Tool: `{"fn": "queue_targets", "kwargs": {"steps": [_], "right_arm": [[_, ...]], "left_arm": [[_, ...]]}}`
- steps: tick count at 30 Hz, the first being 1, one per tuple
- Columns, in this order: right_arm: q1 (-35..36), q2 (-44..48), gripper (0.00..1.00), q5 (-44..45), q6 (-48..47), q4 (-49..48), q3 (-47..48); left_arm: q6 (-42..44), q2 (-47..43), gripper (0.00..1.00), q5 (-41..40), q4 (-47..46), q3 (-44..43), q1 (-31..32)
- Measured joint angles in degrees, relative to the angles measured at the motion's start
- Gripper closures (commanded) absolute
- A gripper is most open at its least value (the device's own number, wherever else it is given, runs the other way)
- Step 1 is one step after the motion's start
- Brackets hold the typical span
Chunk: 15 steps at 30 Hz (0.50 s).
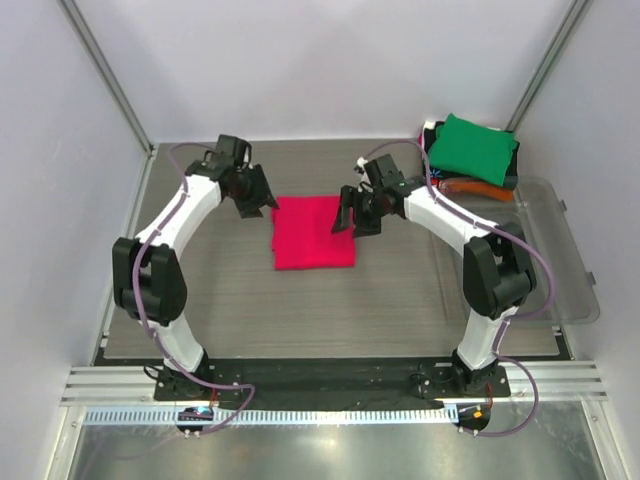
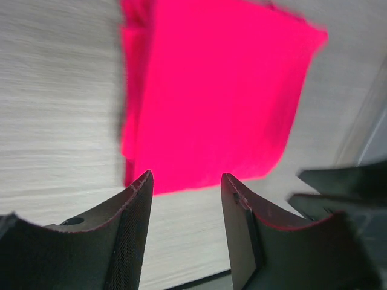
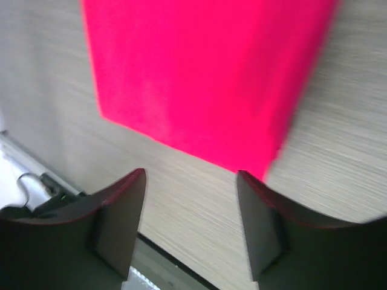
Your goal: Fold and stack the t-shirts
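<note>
Two open, empty grippers flank a folded pink shirt.
The pink shirt [image 1: 313, 232] lies folded flat in the middle of the bench [image 1: 300, 310]. The left gripper [image 1: 255, 203] hangs at its far left corner and the right gripper [image 1: 352, 220] at its right edge. Each has its jaws moderately spread with nothing between them. A green shirt [image 1: 472, 148] lies over an orange shirt [image 1: 472, 187] at the far right corner, by a clear bin [image 1: 565, 255].

The crimson-pink t-shirt [image 1: 313, 232] is plain, the table [image 1: 400, 300] grey wood-grain, beside a green t-shirt [image 1: 472, 147] and an orange t-shirt [image 1: 470, 186].
</note>
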<state>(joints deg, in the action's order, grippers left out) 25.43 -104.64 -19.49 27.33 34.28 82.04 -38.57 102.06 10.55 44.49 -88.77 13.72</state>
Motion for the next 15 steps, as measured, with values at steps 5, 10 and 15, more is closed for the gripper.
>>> {"fn": "queue_targets", "kwargs": {"steps": [5,10,15], "right_arm": [[0.96,0.04,0.51,-3.89,2.73,-10.14,-10.25],[0.74,-1.64,0.54,-4.0,4.26,-14.16,-17.38],[2.84,0.66,0.55,-3.69,5.9,-17.75,-22.25]], "left_arm": [[-0.42,-2.75,0.53,1.27,-6.62,10.05,6.88],[-1.09,0.07,0.57,2.34,-10.27,17.07,10.82],[-1.16,0.31,0.58,1.14,-12.13,23.06,11.02]]}}
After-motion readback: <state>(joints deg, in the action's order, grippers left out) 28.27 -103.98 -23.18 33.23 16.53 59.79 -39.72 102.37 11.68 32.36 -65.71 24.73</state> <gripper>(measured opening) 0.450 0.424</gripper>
